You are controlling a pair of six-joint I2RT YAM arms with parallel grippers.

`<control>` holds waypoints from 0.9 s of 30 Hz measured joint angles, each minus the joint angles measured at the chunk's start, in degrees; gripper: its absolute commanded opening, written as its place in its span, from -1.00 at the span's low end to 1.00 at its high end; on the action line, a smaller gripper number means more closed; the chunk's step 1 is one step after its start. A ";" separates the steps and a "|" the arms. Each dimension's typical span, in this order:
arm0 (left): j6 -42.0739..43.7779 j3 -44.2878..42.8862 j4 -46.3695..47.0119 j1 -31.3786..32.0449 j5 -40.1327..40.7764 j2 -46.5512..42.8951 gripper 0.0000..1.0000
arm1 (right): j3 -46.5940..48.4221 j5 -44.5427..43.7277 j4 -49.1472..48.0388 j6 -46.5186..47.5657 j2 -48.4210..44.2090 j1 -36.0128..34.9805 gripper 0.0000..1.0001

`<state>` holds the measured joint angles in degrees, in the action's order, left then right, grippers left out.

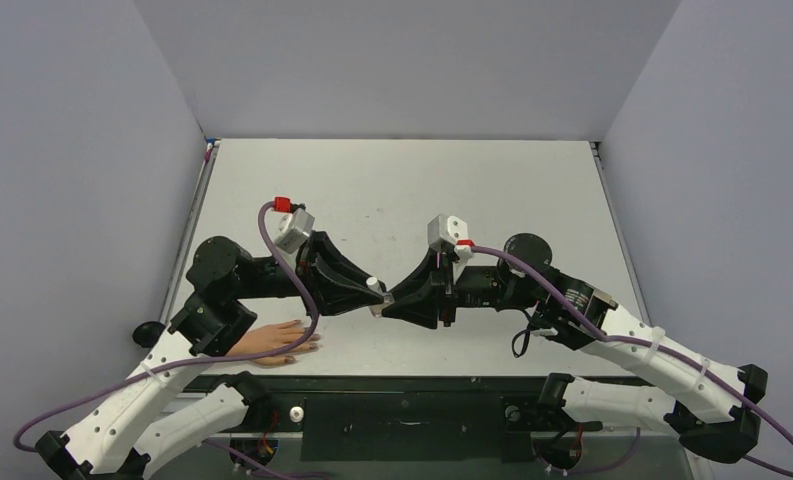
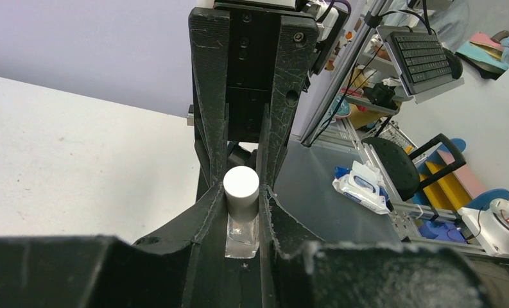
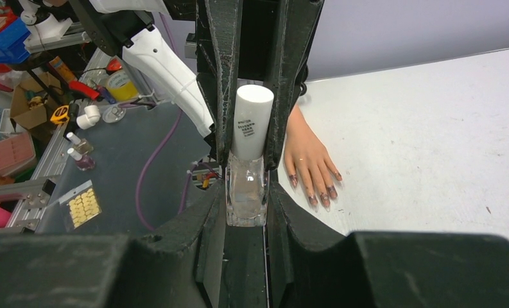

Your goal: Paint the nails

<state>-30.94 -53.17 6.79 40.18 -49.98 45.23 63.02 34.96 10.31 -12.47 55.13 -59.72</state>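
A tiny clear bottle (image 3: 246,192) with a white cap (image 3: 251,122) is held upright above the table between both grippers. My right gripper (image 3: 246,192) is shut on the glass body. My left gripper (image 2: 242,192) is shut on the white cap (image 2: 241,186). In the top view the two grippers, left (image 1: 373,290) and right (image 1: 389,303), meet tip to tip at the table's middle front. The peach fake hand (image 1: 277,342) lies flat at the front left, partly under my left arm. Its dark purplish-brown nails (image 3: 322,197) show in the right wrist view, apart from the bottle.
The white table (image 1: 422,190) is walled by grey panels at the back and both sides. A black strip (image 1: 412,395) with the arm bases runs along the near edge. Purple cables (image 1: 272,215) loop from both wrists.
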 measured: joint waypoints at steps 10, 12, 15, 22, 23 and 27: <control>-0.42 1.07 0.74 -0.11 3.23 -0.02 -1.00 | -0.37 -4.87 0.02 0.37 -0.02 -0.24 -1.00; -0.37 1.46 0.66 -0.15 5.92 0.02 -1.00 | -0.66 -8.35 -0.04 0.35 -0.02 -0.50 -1.00; -0.42 2.16 0.57 -0.15 10.99 0.20 -1.00 | -0.79 -13.86 -0.02 -0.07 0.22 -0.79 -1.00; -0.42 3.23 -1.42 -0.17 22.36 0.90 -1.00 | -0.66 -24.72 -0.70 -1.81 3.43 -1.14 -1.00; -0.42 3.32 -1.77 -0.17 23.47 1.03 -0.94 | -0.61 -25.44 -0.76 -1.99 3.80 -1.14 -1.00; -0.42 3.34 -2.71 -0.15 25.97 1.36 -0.54 | -0.44 -27.52 -0.81 -2.43 4.83 -1.14 -1.00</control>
<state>-31.35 -49.82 4.08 40.03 -24.01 46.59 62.59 7.44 9.50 -14.90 59.96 -60.86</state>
